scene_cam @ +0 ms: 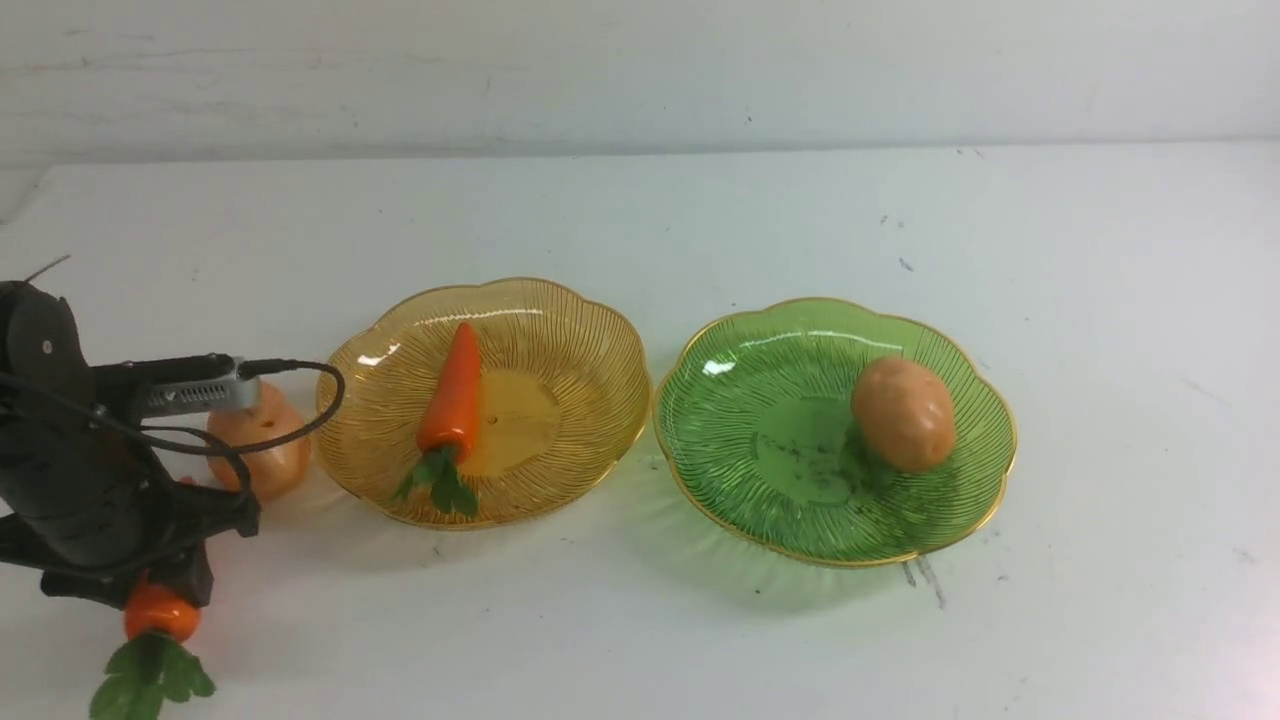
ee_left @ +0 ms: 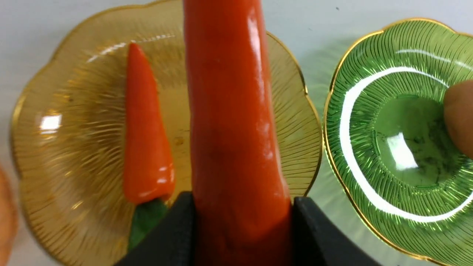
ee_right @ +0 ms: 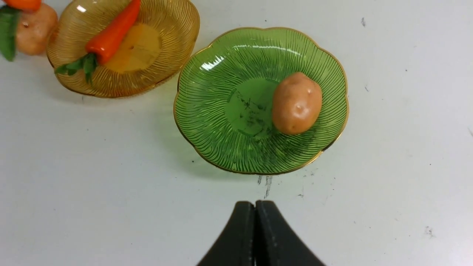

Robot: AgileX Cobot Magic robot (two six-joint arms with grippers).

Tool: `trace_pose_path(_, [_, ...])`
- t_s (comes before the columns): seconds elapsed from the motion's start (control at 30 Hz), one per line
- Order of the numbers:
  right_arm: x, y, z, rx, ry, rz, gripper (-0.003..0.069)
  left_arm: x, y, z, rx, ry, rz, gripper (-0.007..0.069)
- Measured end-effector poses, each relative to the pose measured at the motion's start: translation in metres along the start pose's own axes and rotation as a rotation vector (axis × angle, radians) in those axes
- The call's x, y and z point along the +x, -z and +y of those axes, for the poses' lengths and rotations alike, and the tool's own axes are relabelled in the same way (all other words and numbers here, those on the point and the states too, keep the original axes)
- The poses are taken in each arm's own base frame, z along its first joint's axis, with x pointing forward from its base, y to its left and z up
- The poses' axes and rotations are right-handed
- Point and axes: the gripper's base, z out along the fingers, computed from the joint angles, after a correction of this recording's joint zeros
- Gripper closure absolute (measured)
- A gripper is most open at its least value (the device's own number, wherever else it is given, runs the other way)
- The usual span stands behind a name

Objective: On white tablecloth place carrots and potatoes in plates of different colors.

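My left gripper (ee_left: 242, 225) is shut on an orange carrot (ee_left: 232, 122). In the front view this carrot (scene_cam: 160, 612) hangs leaf-end down at the near left, above the white tablecloth (scene_cam: 700, 220). A second carrot (scene_cam: 452, 390) lies in the amber plate (scene_cam: 570, 350). One potato (scene_cam: 903, 413) rests in the green plate (scene_cam: 760, 400). Another potato (scene_cam: 262, 440) sits on the cloth left of the amber plate, partly hidden behind my left arm. My right gripper (ee_right: 255, 207) is shut and empty, hovering over bare cloth near the green plate (ee_right: 207, 147).
The two plates stand side by side mid-table, almost touching. A white wall (scene_cam: 640, 70) closes off the far edge. Bare cloth lies in front of the plates and to the right of the green one.
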Motion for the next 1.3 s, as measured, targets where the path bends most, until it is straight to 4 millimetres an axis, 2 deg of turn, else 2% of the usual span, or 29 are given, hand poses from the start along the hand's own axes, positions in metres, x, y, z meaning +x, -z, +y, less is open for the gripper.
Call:
trace_pose_path(0.1, [0.0, 0.0, 0.0, -0.003, -0.001, 0.0, 0.0674, -0.007, -0.025, -0.004, -0.005, -0.013, 0.033, 0.0368])
trace_pose_path(0.17, [0.0, 0.0, 0.001, -0.01, -0.005, 0.001, 0.0674, -0.014, -0.05, -0.004, -0.015, -0.007, 0.076, 0.0361])
trace_pose_path(0.27, [0.0, 0.0, 0.002, -0.022, -0.01, 0.001, 0.0674, -0.019, -0.065, -0.003, -0.024, -0.008, 0.124, 0.0337])
trace_pose_path(0.33, [0.0, 0.0, 0.002, -0.024, -0.011, 0.002, 0.0674, -0.023, -0.074, -0.003, -0.039, -0.025, 0.181, 0.0286])
trace_pose_path(0.37, [0.0, 0.0, 0.002, -0.025, -0.011, 0.002, 0.0674, -0.026, -0.076, -0.003, -0.046, -0.045, 0.193, 0.0258])
trace_pose_path(0.43, [0.0, 0.0, 0.002, -0.025, -0.011, 0.002, 0.0674, -0.03, -0.073, -0.004, -0.059, -0.088, 0.213, 0.0139])
trace_pose_path(0.5, [0.0, 0.0, 0.002, -0.024, -0.011, 0.003, 0.0674, -0.033, -0.07, -0.004, -0.065, -0.107, 0.213, 0.0052])
trace_pose_path(0.6, [0.0, 0.0, 0.002, -0.024, -0.011, 0.003, 0.0674, -0.037, -0.065, -0.004, -0.077, -0.123, 0.219, -0.0023])
trace_pose_path(0.7, [0.0, 0.0, 0.002, -0.024, -0.011, 0.003, 0.0674, -0.04, -0.058, -0.002, -0.12, -0.153, 0.238, -0.0034])
trace_pose_path(0.8, [0.0, 0.0, 0.002, -0.024, -0.011, 0.003, 0.0674, -0.043, -0.048, 0.004, -0.205, -0.182, 0.283, 0.0048])
trace_pose_path(0.87, [0.0, 0.0, 0.002, -0.024, -0.011, 0.003, 0.0674, -0.045, -0.043, 0.011, -0.263, -0.201, 0.303, 0.0152])
trace_pose_path(1.0, [0.0, 0.0, 0.002, -0.024, -0.011, 0.003, 0.0674, -0.052, -0.032, 0.036, -0.368, -0.206, 0.297, 0.0495])
trace_pose_path(1.07, [0.0, 0.0, 0.002, -0.024, -0.011, 0.003, 0.0674, -0.053, -0.026, 0.052, -0.383, -0.173, 0.3, 0.0571])
trace_pose_path(1.17, [0.0, 0.0, 0.002, -0.024, -0.011, 0.003, 0.0674, -0.055, -0.019, 0.078, -0.378, -0.113, 0.309, 0.0607])
trace_pose_path(1.3, [0.0, 0.0, 0.002, -0.023, -0.011, 0.003, 0.0674, -0.056, -0.009, 0.118, -0.321, -0.019, 0.312, 0.0618])
